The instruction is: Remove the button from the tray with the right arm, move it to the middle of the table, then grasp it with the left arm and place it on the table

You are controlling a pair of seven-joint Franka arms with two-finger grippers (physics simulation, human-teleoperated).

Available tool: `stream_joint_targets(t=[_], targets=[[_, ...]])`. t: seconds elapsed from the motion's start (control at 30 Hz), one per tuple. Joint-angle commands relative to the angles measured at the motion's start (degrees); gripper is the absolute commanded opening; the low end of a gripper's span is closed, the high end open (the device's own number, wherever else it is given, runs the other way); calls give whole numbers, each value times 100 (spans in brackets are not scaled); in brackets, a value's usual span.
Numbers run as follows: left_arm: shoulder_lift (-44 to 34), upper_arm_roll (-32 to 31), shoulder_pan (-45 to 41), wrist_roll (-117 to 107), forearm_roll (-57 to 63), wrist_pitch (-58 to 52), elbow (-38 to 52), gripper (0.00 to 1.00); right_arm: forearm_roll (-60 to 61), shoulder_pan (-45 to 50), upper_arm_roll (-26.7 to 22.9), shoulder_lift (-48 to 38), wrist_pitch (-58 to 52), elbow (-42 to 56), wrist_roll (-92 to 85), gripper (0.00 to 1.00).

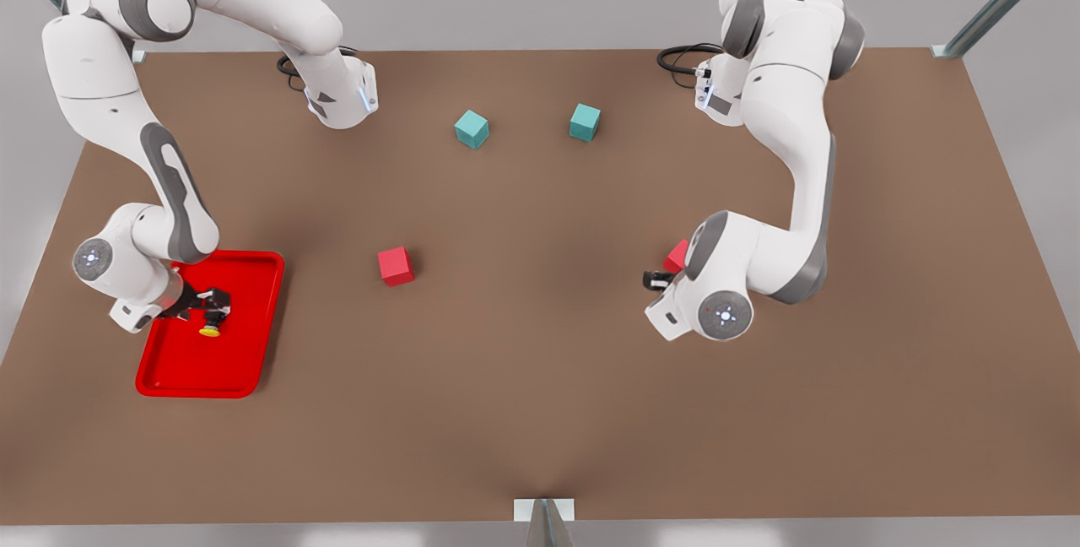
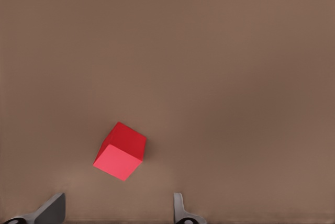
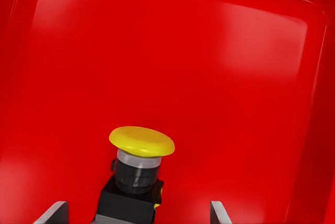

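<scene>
**Stock on the tabletop: button in tray, both grippers spread**

- Table [image 1: 540, 378]: brown top, carries all items below.
- Tray [image 1: 245, 361]: red, low-rimmed, near the table's edge at the front view's left.
- Button [image 1: 210, 329]: yellow cap, black body; inside the tray, roughly mid-tray. In the right wrist view [image 3: 140, 166] it sits between the two fingertips with a gap on each side.
- Right gripper [image 1: 211, 311]: low over the tray, fingers apart around the button, not closed on it.
- Left gripper [image 1: 656, 280]: above the table towards the front view's right, fingers [image 2: 52, 209] spread, holding nothing.
- Red cubes: one near mid-table [image 1: 396, 266]; one beside the left gripper [image 1: 676, 257], ahead of its fingertips, not touching.
- Teal cubes, two [image 1: 472, 129] [image 1: 584, 122]: towards the far edge, apart.
</scene>
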Motion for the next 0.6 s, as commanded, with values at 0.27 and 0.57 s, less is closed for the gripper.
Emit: stream_joint_targets(t=[0.27,0.57], targets=[[39,-36,-33,-46,-136,-656,-20,100,-8,-2,-26,16,306,-156,-180,40],[31,-9,-130,-72,154,-498,50,100,-8,-2,-17,-353,-169,-156,-206,33]])
